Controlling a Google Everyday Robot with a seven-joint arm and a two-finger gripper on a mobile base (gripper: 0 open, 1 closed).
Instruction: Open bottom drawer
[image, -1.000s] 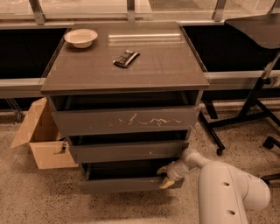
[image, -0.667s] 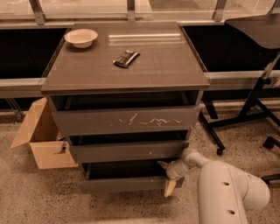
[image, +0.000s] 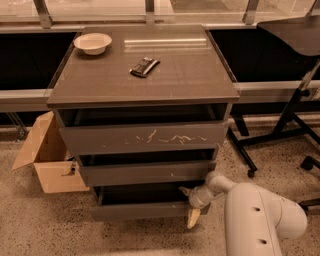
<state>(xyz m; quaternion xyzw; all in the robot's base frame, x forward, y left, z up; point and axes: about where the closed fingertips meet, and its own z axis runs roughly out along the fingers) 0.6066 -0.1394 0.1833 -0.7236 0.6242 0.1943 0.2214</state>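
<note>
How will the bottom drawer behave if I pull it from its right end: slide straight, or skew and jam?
Probably rigid: the bottom drawer has a flat panel front. With the gripper at its right end, off centre, it may skew or bind. The smooth, handleless front could slip from a grip.

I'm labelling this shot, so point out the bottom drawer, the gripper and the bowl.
bottom drawer (image: 142, 211): camera view, middle of its front.
gripper (image: 189, 204): camera view, its tip, at the drawer's right end.
bowl (image: 93, 45): camera view, its near wall.
</note>
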